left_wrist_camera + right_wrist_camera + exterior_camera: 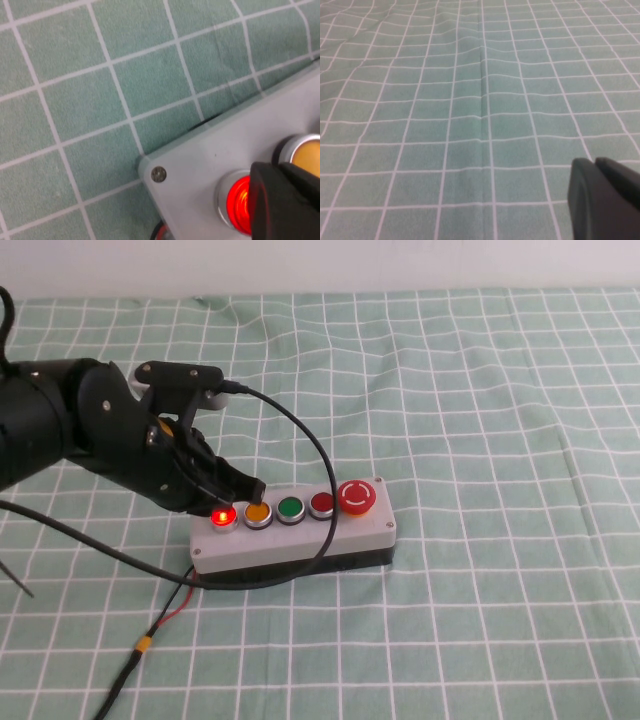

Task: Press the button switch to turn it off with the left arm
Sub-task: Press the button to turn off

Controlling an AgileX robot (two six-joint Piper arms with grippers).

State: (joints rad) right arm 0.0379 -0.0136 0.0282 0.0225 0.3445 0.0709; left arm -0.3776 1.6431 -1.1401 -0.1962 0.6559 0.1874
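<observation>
1 grey box [300, 545] is sitting on 1 checked cloth [480, 390]. It's carrying 5 btns in a row: 1 button switch [222, 516] glowing red, 1 orange btn [258, 512], 1 green btn [290, 509], 1 flat dark-red btn [321, 504], 1 big red mushroom btn [357, 497]. 2 grippers are showing: left gripper [245, 488] hanging over the box's lit end, fingers together; right gripper [605, 200] hovering over bare cloth in its wrist view, fingers together. 1 thick black cable [320, 470] & 1 thin red wire [165, 620] are lying about.
</observation>
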